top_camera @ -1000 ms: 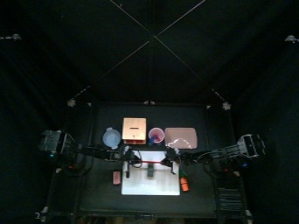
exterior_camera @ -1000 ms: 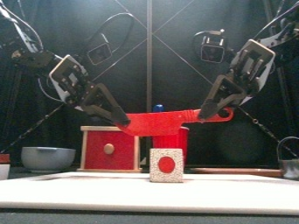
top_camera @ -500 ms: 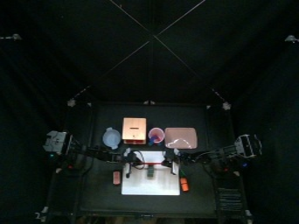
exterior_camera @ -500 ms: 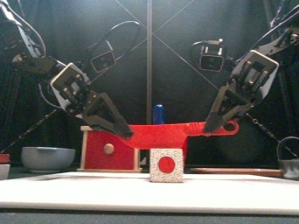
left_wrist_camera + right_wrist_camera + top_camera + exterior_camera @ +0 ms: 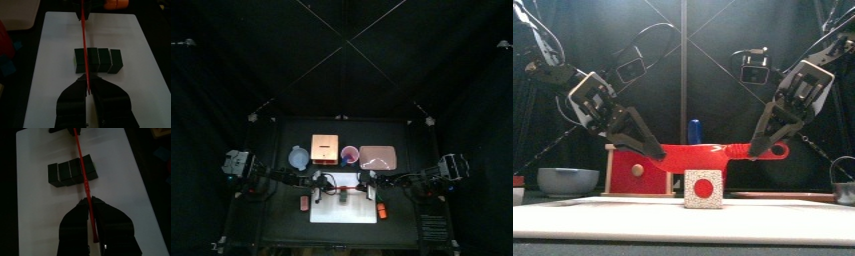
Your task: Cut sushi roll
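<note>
Together, the left end effector (image 5: 647, 150) and right end effector (image 5: 762, 150) each grasp one end of a red knife (image 5: 714, 153) above the sushi roll (image 5: 97, 60) (already in segments) on the white board (image 5: 57, 45).

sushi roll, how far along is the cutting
Done: the dark, short log-shaped sushi roll on the white rectangular board already shows seams dividing it into segments. In hand: left gripper and right gripper hold the flat red knife by its ends above the roll. Left: bringing the blade down for this cut.
</note>
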Robot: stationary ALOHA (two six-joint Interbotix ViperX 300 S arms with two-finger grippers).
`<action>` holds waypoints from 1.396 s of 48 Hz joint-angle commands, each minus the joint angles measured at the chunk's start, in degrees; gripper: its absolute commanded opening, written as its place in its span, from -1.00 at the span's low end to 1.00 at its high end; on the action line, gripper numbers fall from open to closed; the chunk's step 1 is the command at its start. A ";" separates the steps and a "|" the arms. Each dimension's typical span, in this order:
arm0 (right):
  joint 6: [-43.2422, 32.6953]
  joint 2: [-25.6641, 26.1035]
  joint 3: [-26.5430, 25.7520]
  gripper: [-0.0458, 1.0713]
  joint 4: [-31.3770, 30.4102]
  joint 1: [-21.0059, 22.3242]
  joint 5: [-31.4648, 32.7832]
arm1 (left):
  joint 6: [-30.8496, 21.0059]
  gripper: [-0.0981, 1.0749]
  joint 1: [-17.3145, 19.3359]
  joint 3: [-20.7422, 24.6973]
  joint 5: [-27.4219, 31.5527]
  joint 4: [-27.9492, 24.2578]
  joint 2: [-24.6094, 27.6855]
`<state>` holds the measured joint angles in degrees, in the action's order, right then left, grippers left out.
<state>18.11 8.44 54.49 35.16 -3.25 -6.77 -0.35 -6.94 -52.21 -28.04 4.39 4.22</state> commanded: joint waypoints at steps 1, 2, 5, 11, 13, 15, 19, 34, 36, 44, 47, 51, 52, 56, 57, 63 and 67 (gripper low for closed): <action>-0.18 0.44 -0.62 -0.71 0.26 0.62 -0.26 | 0.00 -0.06 -1.49 1.05 -0.53 0.09 -0.53; -0.18 0.53 -0.62 -0.71 0.35 0.62 -0.26 | 0.00 -0.06 -1.58 1.05 -0.53 0.09 -0.53; -0.18 0.44 -0.62 -0.71 0.26 0.62 -0.26 | 0.09 -0.06 -1.76 1.05 -0.53 0.44 -0.44; -0.18 0.00 -0.62 -0.71 0.44 0.62 -0.26 | 0.09 -0.06 -1.85 1.05 -0.53 1.05 -0.26; -0.18 -0.18 -0.53 -0.71 0.44 0.53 -0.18 | 0.09 -0.06 -1.85 0.97 -0.53 1.14 -0.26; -0.26 -0.44 -0.53 -0.71 0.44 0.44 -0.18 | 0.09 -0.06 -1.93 0.97 -0.53 1.14 -0.26; -0.18 -0.97 -0.70 -0.71 0.53 0.09 -0.26 | 0.09 -0.06 -2.20 1.05 -0.53 1.14 -0.26; -0.18 -2.64 -0.70 -0.71 0.62 -0.09 -0.18 | 0.09 -0.06 -2.29 0.97 -0.44 2.20 1.41; -0.26 -2.99 -0.70 -0.71 0.62 -0.09 -0.18 | 0.09 -0.06 -2.29 0.97 -0.44 2.20 1.93; -0.26 -4.83 -0.79 -0.71 0.70 -0.09 -0.44 | 0.09 -0.07 -2.20 1.23 -0.53 3.60 5.45; -0.26 -5.71 -0.88 -0.71 0.70 -0.09 -0.62 | 0.09 -0.07 -2.11 1.23 -0.53 4.66 6.42; -0.26 -6.86 -1.05 -0.71 0.62 -0.09 -0.62 | 0.26 -0.07 -1.93 1.23 -0.44 5.62 7.38; -0.26 -7.29 -1.14 -0.71 0.70 -0.09 -0.62 | 0.35 -0.07 -1.85 1.23 -0.44 5.89 7.56; -0.26 -8.17 -1.14 -0.71 0.70 0.00 -0.70 | 0.53 -0.07 -1.67 1.23 -0.53 6.33 8.09; -0.26 -8.35 -1.14 -0.71 0.62 0.09 -0.70 | 0.53 -0.07 -1.58 1.23 -0.53 6.33 8.09; -0.18 -8.96 -1.14 -0.71 0.62 0.18 -0.79 | 0.62 -0.07 -1.05 1.14 -0.18 6.33 8.26; -0.09 -8.61 -1.14 -0.71 0.35 0.53 -0.88 | 0.79 -0.07 -0.18 0.97 -0.09 6.24 8.35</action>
<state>18.11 0.26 53.53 35.51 -3.69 -7.56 0.26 -7.73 -51.06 -28.83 10.63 12.30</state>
